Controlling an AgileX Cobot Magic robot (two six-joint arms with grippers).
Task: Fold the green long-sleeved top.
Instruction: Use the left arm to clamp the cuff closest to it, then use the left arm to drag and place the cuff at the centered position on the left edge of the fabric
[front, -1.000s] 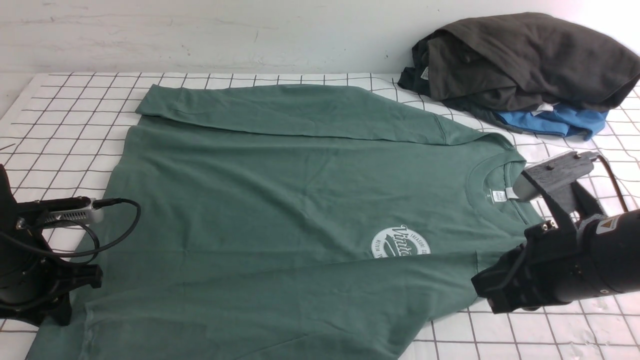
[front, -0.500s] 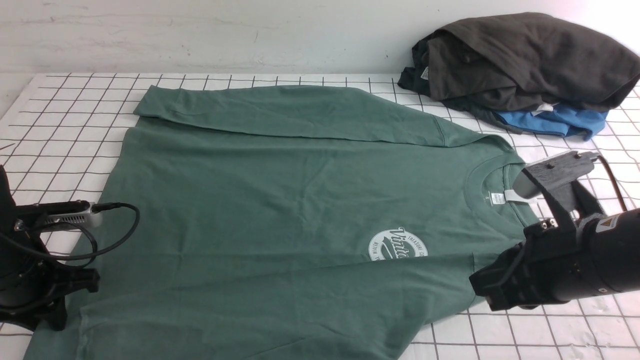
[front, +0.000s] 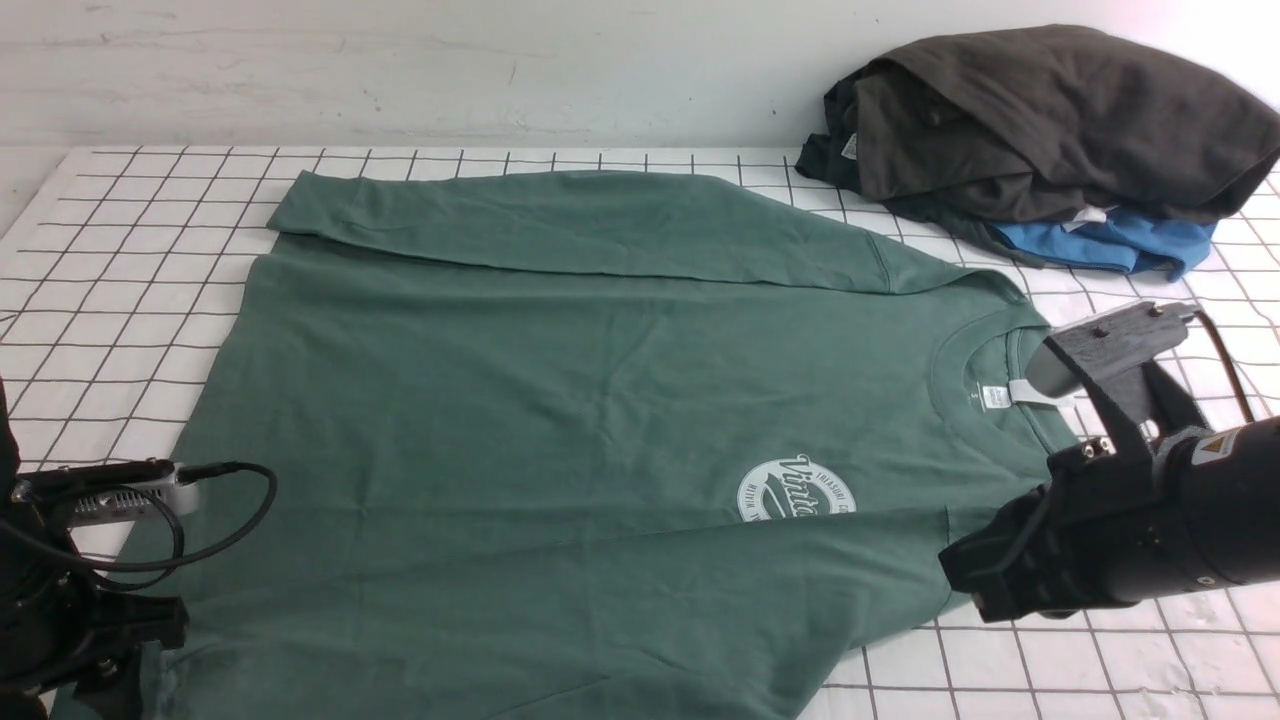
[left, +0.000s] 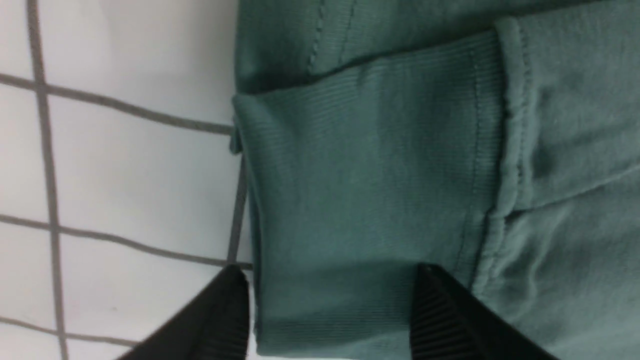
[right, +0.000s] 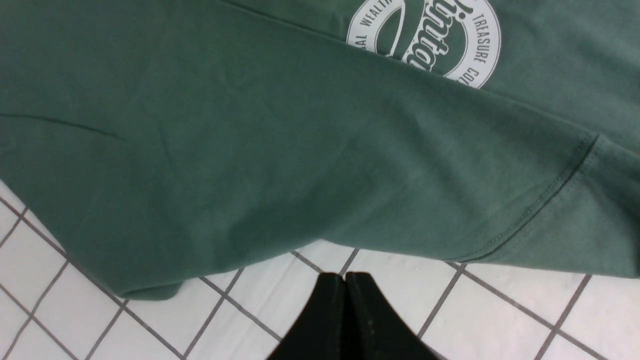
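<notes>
**Near sleeve laid across the body, cuff about to be gripped**

The green long-sleeved top (front: 560, 400) lies flat on the gridded cloth (front: 120, 250), and its white logo (front: 797, 487) serves as the marker. One sleeve is folded across the body on the far side of the logo. The other sleeve (right: 250, 150) crosses on the robot's side of it and covers the logo's near edge. That sleeve's ribbed cuff (left: 370, 175) rests well to the left of the logo, at the hem end.

The step in hand looks like gripping this cuff. To do it well, the jaws should probably close on the rib before the arm rises. The sleeve's edge is worth checking against the hem before the body fold.

The left gripper (left: 330, 280) stands wide, its jaws straddling the cuff and pinching nothing. The right gripper (right: 345, 277), right of the logo and nearer the robot, is closed tight and empty. It sits over bare cloth just beside the sleeve's edge.
</notes>
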